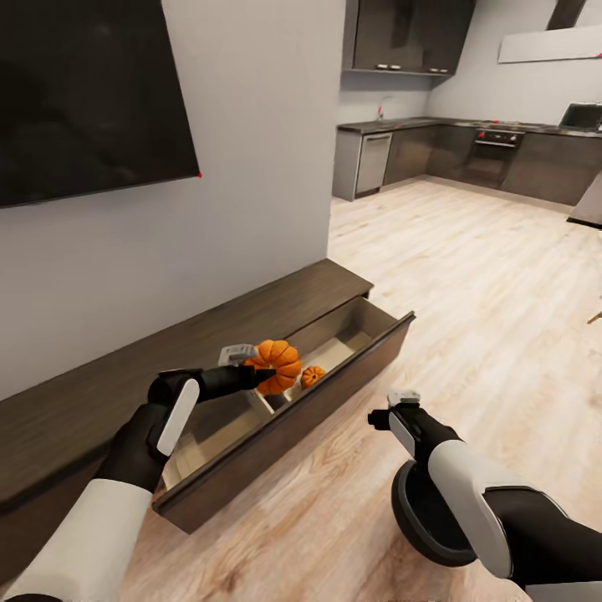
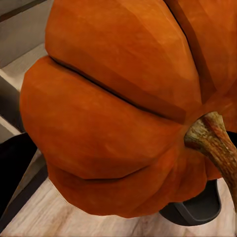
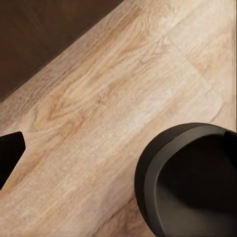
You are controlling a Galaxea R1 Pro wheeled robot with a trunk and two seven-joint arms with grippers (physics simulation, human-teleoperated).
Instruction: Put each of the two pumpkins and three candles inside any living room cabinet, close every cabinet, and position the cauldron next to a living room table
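A large pumpkin [image 1: 277, 365] is held clamped in the left hand [image 1: 261, 370] above the open drawer [image 1: 334, 380] of the cabinet [image 1: 125, 380]; a smaller pumpkin [image 1: 313, 376] lies inside. The ribbed body is judged rigid, light and smooth, best taken across its flanks, not by the stem [image 2: 213, 140]. The right hand [image 1: 404, 400] is seen over the floor [image 1: 468, 284]; its opening cannot be told. The cauldron [image 3: 190, 180] stands on the floor beneath it.
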